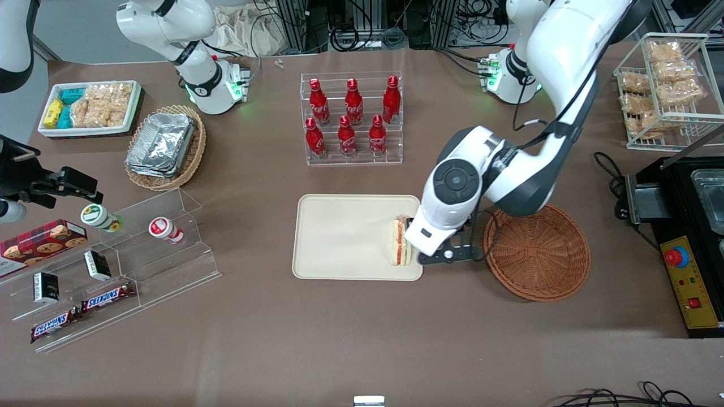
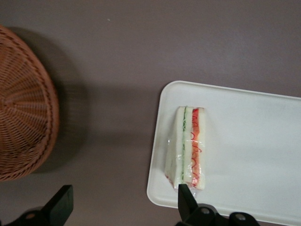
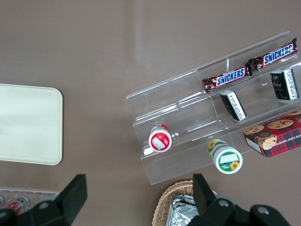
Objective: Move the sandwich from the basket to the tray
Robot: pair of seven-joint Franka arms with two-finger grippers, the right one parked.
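Wrist view: tool [image 2: 123,201] apparently open above sandwich [image 2: 187,147]

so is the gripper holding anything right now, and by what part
Nothing is held. The gripper is open above the tray edge nearest the basket; the sandwich lies on the tray, outside its spread fingers.

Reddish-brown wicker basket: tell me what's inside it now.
Nothing shows in the basket; only bare weave, though the arm hides its rim nearest the tray. The sandwich lies on the tray's edge. The gripper hangs above it, jaws open.
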